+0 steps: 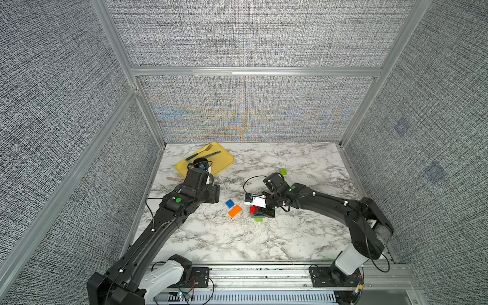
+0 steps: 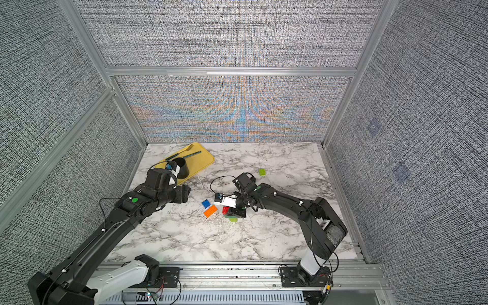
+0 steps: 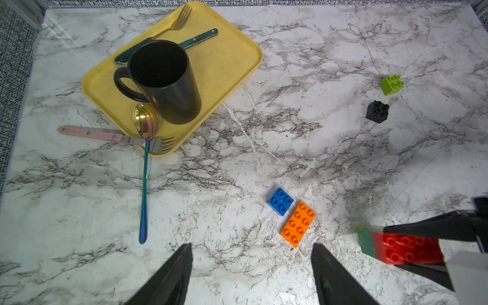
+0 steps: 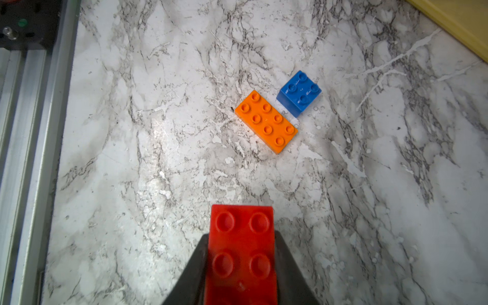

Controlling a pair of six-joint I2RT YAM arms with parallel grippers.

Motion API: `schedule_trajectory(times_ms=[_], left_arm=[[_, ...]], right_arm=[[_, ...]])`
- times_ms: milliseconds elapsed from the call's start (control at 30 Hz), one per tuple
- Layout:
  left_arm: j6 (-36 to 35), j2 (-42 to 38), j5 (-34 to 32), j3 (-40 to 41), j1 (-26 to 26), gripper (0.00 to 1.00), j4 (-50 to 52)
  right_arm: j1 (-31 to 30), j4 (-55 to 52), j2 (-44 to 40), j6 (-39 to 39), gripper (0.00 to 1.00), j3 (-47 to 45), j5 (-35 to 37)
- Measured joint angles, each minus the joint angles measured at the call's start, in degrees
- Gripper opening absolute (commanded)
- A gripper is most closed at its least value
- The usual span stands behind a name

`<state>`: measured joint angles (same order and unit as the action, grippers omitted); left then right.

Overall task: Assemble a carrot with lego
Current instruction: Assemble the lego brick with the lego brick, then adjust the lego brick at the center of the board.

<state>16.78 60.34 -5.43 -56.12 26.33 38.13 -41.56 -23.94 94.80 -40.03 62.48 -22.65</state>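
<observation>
Nearest the base rail, the right gripper point(image 4: 241, 236) is clamped on the half-built carrot point(image 3: 406, 248). Its jaws pinch the two long flat sides of the red brick point(image 4: 241, 253), which has its studs facing the wrist camera. A dark green layer point(image 3: 365, 241) sits under the red, and the top views show a bit of lime below that. I can't tell if the bottom touches the table point(image 1: 290, 237) or hangs just above it.

My guess is this stuff is light, hard and rigid, so it won't flex, but the smooth walls could slip or twist in the jaws. Holding flat side walls like it does now looks right to me. Squeezing across a seam might pop the layers apart.

The left gripper point(image 3: 250, 248) is spread wide and empty, high above the table and well away from the orange brick point(image 3: 298, 224). That one lies studs-up with the blue brick point(image 3: 280, 201) just beside it, and only a sliver of gap between them. I'd grab either one by opposite side walls, low enough to keep the studs clear. Seating it will probably take a firm, square push, and going in crooked could jam it.

Further out, well apart from all that, the black brick point(image 3: 377, 111) and a lime brick point(image 3: 392, 84) sit loose near each other.

At the back on the left arm's side is a yellow tray point(image 3: 224, 60) with a black mug point(image 3: 163, 79) and some cutlery, which isn't part of the build.
</observation>
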Motion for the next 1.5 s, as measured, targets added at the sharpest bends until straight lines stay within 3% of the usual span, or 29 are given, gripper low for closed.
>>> schedule_trajectory(times_ms=[467,767,933,1300,1500], left_arm=[[0.0,1.3,3.0,0.0,0.0,0.74,-0.6],[-0.2,1.7,4.2,0.0,0.0,0.74,-0.8],[-0.2,1.7,4.2,0.0,0.0,0.74,-0.8],[-0.2,1.8,4.3,-0.3,0.0,0.74,-0.8],[-0.2,1.6,4.3,-0.3,0.0,0.74,-0.8]], right_arm=[[1.7,-3.4,-3.5,0.0,0.48,-2.2,3.7],[2.5,-4.1,-4.8,1.2,0.54,-2.5,4.5],[2.8,-5.2,-3.8,1.8,0.53,-2.9,5.3],[2.4,-6.3,-1.4,1.1,0.29,-0.1,3.1],[1.7,-5.7,-0.3,0.3,0.27,2.2,0.8]])
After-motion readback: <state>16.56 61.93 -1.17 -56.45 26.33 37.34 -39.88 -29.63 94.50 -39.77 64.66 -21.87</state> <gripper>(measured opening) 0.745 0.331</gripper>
